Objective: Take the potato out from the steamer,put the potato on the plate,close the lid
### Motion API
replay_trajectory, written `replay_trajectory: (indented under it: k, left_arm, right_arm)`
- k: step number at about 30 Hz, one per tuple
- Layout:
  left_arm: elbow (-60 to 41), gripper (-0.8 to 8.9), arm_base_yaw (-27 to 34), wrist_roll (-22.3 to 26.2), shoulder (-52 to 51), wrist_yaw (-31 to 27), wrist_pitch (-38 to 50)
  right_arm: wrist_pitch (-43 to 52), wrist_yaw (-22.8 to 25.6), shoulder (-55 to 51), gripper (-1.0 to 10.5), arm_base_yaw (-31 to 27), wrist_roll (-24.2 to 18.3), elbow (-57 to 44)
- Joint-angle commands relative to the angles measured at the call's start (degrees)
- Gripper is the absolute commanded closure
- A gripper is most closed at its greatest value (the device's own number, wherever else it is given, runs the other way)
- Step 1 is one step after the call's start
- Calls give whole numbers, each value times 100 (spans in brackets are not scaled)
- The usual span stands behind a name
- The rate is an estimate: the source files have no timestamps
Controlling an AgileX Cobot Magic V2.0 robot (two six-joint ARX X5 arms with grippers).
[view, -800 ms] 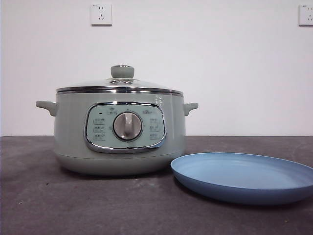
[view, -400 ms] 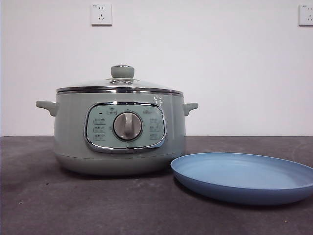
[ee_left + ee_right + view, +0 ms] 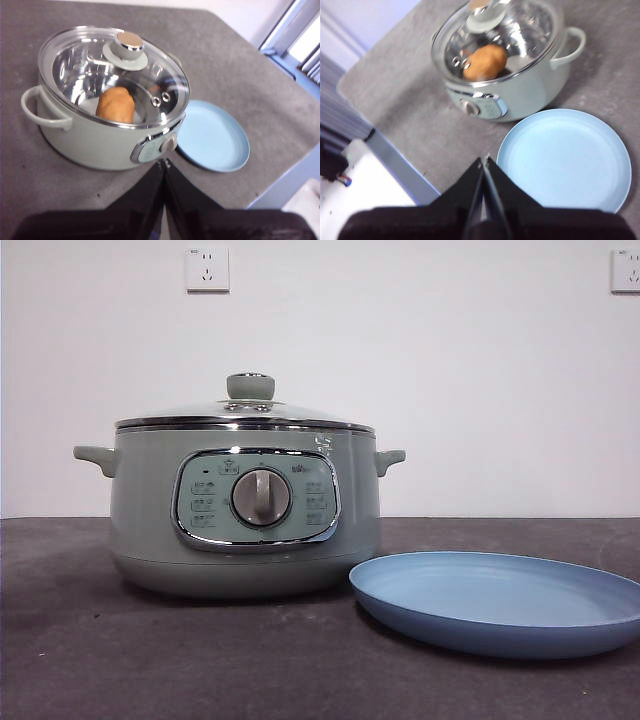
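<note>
The sage-green steamer [image 3: 245, 510] stands on the dark table with its glass lid [image 3: 245, 418] on. Through the lid the orange-brown potato [image 3: 115, 104] lies inside the steamer [image 3: 100, 135]; the right wrist view shows the potato [image 3: 485, 62] under the lid [image 3: 495, 35] too. The light-blue plate [image 3: 497, 602] lies bare beside the steamer. My left gripper [image 3: 163, 162] hangs shut, high above the table in front of the steamer. My right gripper [image 3: 484, 161] is also shut, above the table beside the plate [image 3: 564, 160]. Neither gripper shows in the front view.
Two wall sockets [image 3: 206, 269] sit high on the white wall behind. The table's edge [image 3: 395, 160] runs close to the steamer's front, with a white object [image 3: 350, 200] beyond it.
</note>
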Motion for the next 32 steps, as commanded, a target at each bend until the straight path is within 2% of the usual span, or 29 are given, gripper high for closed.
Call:
replay_trajectory:
  k: [1, 3, 4, 5, 6, 7, 8, 9, 11, 12, 22, 27, 32]
  left_arm:
    - [42, 814, 9, 302, 44, 22, -59]
    - [42, 792, 11, 297, 59, 15, -85]
    - [42, 729, 11, 284, 59, 15, -92]
    - [42, 603, 11, 278, 59, 13, -87]
    - [42, 439, 11, 278, 59, 0, -85]
    - [42, 297, 11, 278, 59, -11, -81]
    - [42, 166, 11, 280, 59, -13, -74]
    - [42, 134, 11, 278, 59, -13, -63]
    - [42, 134, 11, 278, 59, -13, -22]
    - [42, 134, 11, 278, 59, -13, 20]
    - [90, 135, 4, -9, 262, -15, 592]
    - [538, 135, -160, -20, 898, -50, 850]
    - [1196, 135, -564, 4, 1751, -389, 1268]
  right_arm:
    - [17, -9, 59, 954, 70, -271, 17]
    - [20, -15, 94, 940, 74, -262, 17]
    - [20, -11, 105, 935, 74, -262, 17]
    - [22, -11, 111, 897, 74, -258, 17]
    - [24, -9, 111, 816, 74, -243, 17]
    - [39, -2, 111, 720, 74, -197, 17]
    - [63, 0, 109, 563, 74, -127, 17]
    - [74, -2, 109, 446, 74, -81, 17]
    - [79, -2, 109, 273, 74, -9, 17]
    - [79, -2, 109, 256, 74, 0, 17]
    - [81, -2, 109, 257, 74, 0, 17]
    - [83, -2, 109, 257, 74, 0, 17]
    - [85, -2, 111, 257, 74, 0, 17]
